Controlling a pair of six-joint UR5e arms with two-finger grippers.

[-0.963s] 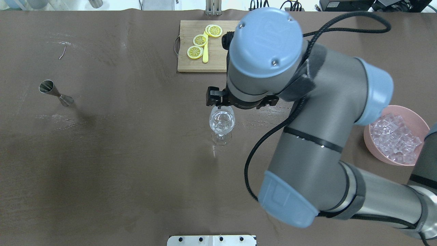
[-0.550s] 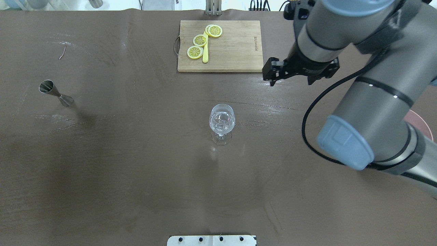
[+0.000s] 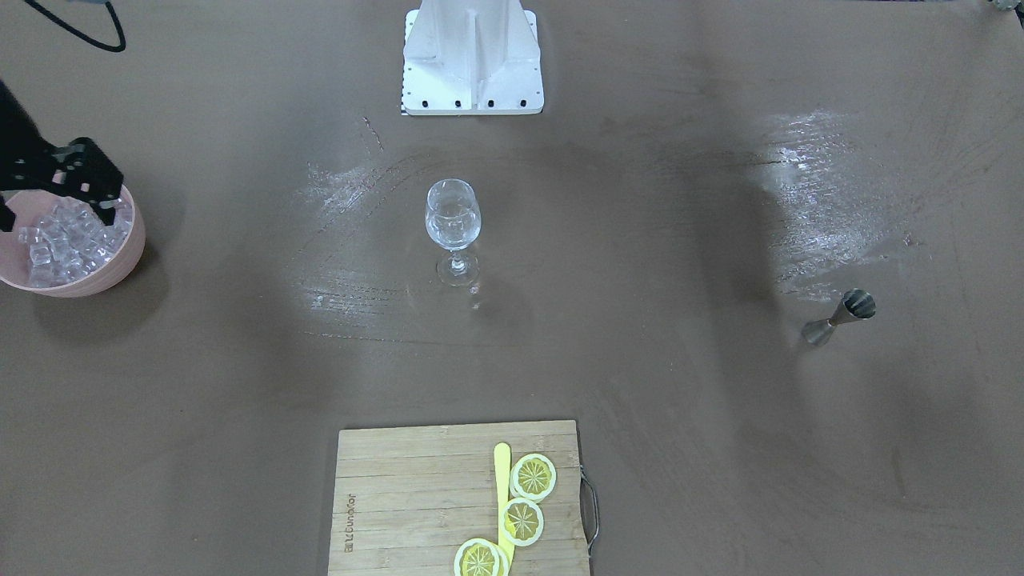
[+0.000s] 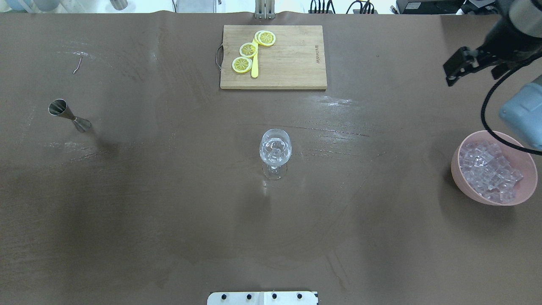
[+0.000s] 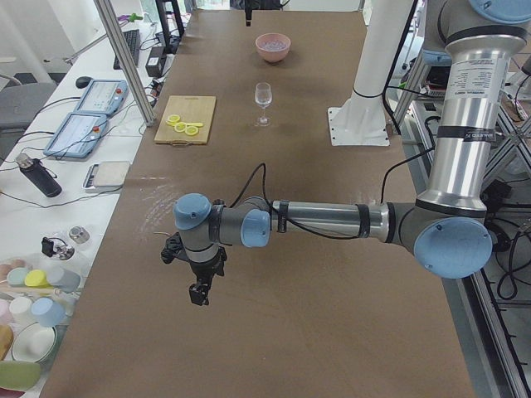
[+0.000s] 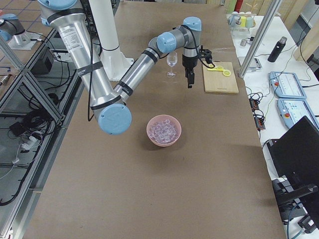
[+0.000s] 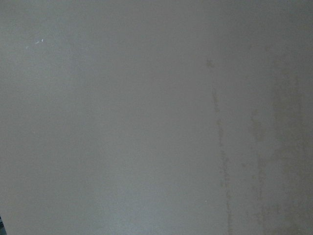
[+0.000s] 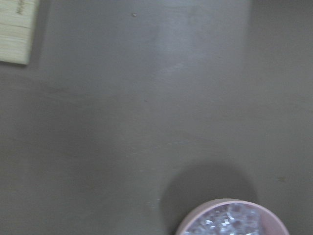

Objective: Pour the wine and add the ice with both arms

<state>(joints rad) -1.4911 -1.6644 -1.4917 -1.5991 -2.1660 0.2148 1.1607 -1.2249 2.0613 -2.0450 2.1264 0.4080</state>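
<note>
A clear wine glass [image 4: 275,149] stands mid-table with a few ice cubes [image 4: 274,148] in its bowl; it also shows from the front [image 3: 453,214]. More ice [image 4: 489,171] fills a pink bowl [image 4: 456,169] at the right edge. My right gripper [image 4: 474,73] hangs open and empty, high beyond the bowl; from the front the right gripper [image 3: 56,210] overlaps the bowl's [image 3: 120,268] rim. My left gripper [image 5: 199,290] points down over bare table far to the left; I cannot tell its state. No wine is in view.
A wooden cutting board [image 4: 292,67] with lemon slices [image 4: 247,50] and a yellow knife lies at the far side. A steel jigger [image 4: 67,114] stands upright at the left. The white pedestal base [image 3: 472,60] is at the near edge.
My right arm has swung from just above the wine glass away to the right, ending high beyond the pink bowl. The glass and everything else stayed put.
</note>
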